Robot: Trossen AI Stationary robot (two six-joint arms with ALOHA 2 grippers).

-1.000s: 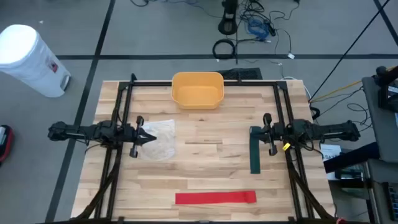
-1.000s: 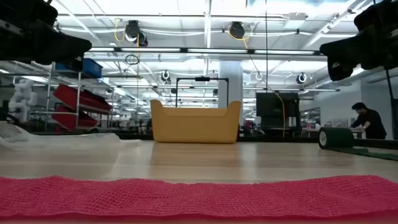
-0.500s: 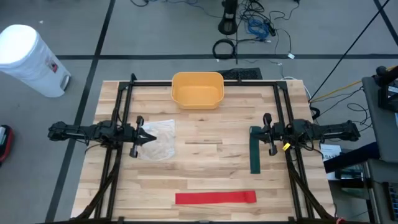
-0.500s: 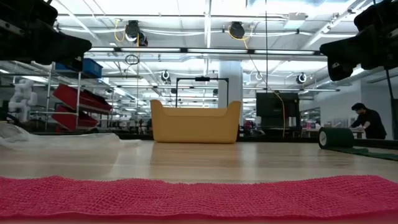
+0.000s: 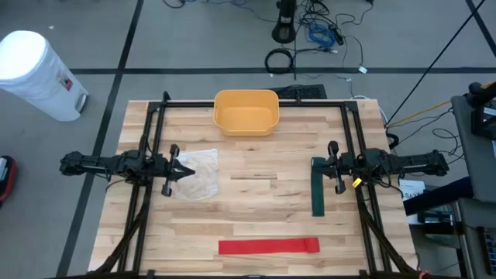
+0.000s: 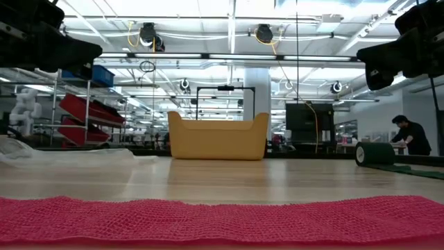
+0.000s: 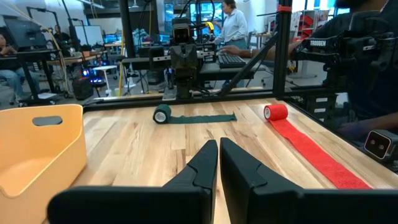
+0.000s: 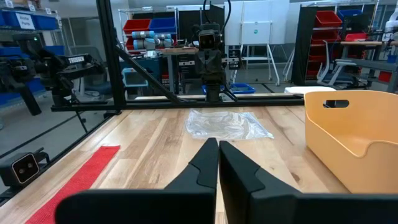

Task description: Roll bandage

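Both end effectors — left (image 5: 184, 169), right (image 5: 316, 165) — pinched closed, empty; green bandage (image 5: 318, 191), red bandage (image 5: 268, 246) partly unrolled.

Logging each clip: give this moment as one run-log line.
left gripper: shut, holds nothing | right gripper: shut, holds nothing | red bandage: partly rolled | green bandage: partly rolled | yellow bin: table's far edge

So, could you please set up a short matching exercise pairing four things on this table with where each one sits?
Things:
1. red bandage
2. green bandage
3. yellow bin
4. clear plastic bag

Places:
A. far edge, middle
B. near edge
C. under the left gripper
D. beside the right gripper

Pairs: 1-B, 2-D, 3-A, 4-C
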